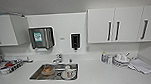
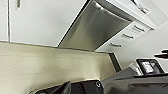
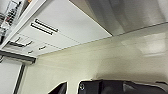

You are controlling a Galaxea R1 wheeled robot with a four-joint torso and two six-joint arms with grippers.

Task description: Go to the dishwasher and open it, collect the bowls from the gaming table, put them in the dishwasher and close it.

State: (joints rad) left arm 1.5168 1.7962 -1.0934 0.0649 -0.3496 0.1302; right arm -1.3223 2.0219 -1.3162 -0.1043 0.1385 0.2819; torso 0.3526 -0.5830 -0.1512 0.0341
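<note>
A white bench [image 1: 98, 73] is seen across the lower half of the head view, with a steel sink [image 1: 38, 74] sunk in at lower centre and dishes lying in it. White wall cabinets [image 1: 115, 24] are lined up at upper right, a paper towel dispenser [image 1: 41, 38] is mounted at centre left. In the left wrist view the dishwasher [image 2: 97, 30] is caught at upper centre, its stainless front shut between white cabinet doors [image 2: 42, 22]. How the jaws stand cannot be told on either arm.
</note>
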